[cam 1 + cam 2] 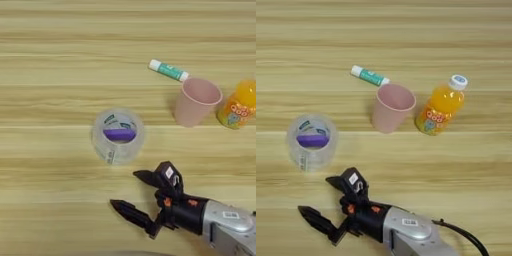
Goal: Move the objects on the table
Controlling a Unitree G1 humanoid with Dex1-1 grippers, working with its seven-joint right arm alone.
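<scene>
Black two-fingered pincer [134, 192] spread open, empty, near the wide clear tape roll [118, 136]; no contact. Pink plastic cup [392, 107] upright beside small orange bottle [441, 106] on wooden tabletop [50, 70].

Tape roll [118, 136], pink cup [197, 102], orange bottle [441, 106] stand apart.

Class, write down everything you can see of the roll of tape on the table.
The roll of tape is a wide ring of clear, glossy plastic tape with a separate purple object in its hole and small green-and-white printing inside the core. It stands on its flat side on the wooden table, hollow facing up, left of the pink cup. Nothing touches it; the gripper, jaws open, lies nearer the camera, apart from it.
</scene>
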